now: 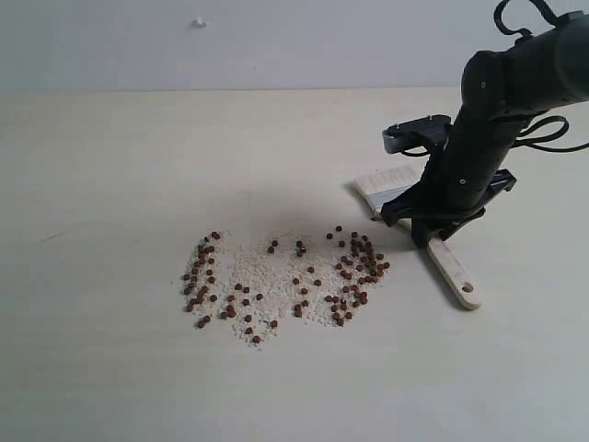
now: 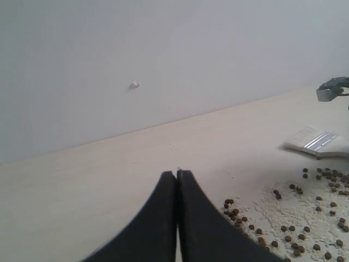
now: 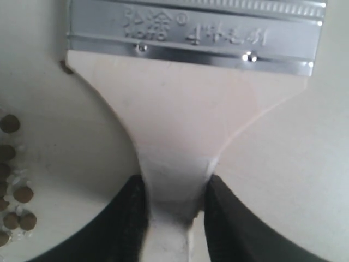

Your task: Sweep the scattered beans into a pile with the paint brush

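The paint brush [image 1: 456,272] lies flat on the table at the right, with its cream bristles [image 1: 382,182] pointing toward the back. My right gripper [image 1: 425,230] stands over its pale wooden handle. In the right wrist view the gripper [image 3: 175,188] is shut on the narrow neck of the paint brush [image 3: 185,120], just below the silver ferrule [image 3: 193,38]. The beans [image 1: 285,276] lie scattered over a wide patch left of the brush; no pile is in view. My left gripper [image 2: 176,174] is shut on nothing, hovering left of the beans [image 2: 305,229].
Whitish crumbs [image 1: 262,272] are spread among the beans. The pale table [image 1: 110,184] ends at a grey wall with a small white speck [image 1: 199,22]. Black cables [image 1: 543,133] hang from the right arm.
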Robot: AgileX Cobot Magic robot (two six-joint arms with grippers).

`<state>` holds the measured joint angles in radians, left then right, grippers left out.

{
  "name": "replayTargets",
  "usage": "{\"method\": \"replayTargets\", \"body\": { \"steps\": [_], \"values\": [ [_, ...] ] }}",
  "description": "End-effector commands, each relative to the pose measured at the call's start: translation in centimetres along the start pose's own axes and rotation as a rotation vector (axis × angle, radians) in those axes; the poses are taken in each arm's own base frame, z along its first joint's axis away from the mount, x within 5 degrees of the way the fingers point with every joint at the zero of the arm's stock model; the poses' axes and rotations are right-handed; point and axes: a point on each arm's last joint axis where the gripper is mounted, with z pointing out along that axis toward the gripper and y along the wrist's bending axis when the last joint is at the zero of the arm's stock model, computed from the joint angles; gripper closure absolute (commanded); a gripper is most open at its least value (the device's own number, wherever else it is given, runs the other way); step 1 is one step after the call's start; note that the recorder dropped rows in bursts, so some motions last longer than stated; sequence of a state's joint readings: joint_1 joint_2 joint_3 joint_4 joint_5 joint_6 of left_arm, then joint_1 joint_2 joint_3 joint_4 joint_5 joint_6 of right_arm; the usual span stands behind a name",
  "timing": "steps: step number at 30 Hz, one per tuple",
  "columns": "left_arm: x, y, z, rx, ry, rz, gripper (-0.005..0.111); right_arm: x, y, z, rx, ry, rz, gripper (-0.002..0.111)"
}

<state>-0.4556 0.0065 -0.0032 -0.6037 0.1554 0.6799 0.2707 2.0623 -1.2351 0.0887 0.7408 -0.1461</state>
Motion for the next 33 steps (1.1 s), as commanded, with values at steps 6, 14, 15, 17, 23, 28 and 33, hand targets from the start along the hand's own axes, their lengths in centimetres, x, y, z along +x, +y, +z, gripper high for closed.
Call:
{"method": "replayTargets", "body": {
  "steps": [6,14,15,17,23,28,33],
  "values": [
    [0.1,0.0,0.0,0.005,-0.005,-0.001,0.107,-0.6,-0.2,-1.8,0.011,-0.086,0.019,0.108],
    [0.1,0.0,0.0,0.005,-0.005,-0.001,0.107,-0.3,0.0,-5.7,0.019,-0.149,0.014,0.108],
    [0.1,0.0,0.0,0.005,-0.005,-0.001,0.107,-0.1,0.1,-6.2,0.019,-0.141,0.012,0.108],
    [0.1,0.0,0.0,0.005,-0.005,-0.001,0.107,0.4,0.3,-7.3,0.019,-0.128,0.005,0.108],
    [0.1,0.0,0.0,0.005,-0.005,-0.001,0.107,1.7,0.6,-10.9,0.014,-0.133,-0.013,0.108],
    [0.1,0.0,0.0,0.005,-0.005,-0.001,0.107,3.5,1.0,-13.3,-0.001,-0.056,-0.054,0.108],
    [0.1,0.0,0.0,0.005,-0.005,-0.001,0.107,6.1,2.6,-17.2,-0.132,-0.036,-0.111,0.108]
  ]
}}
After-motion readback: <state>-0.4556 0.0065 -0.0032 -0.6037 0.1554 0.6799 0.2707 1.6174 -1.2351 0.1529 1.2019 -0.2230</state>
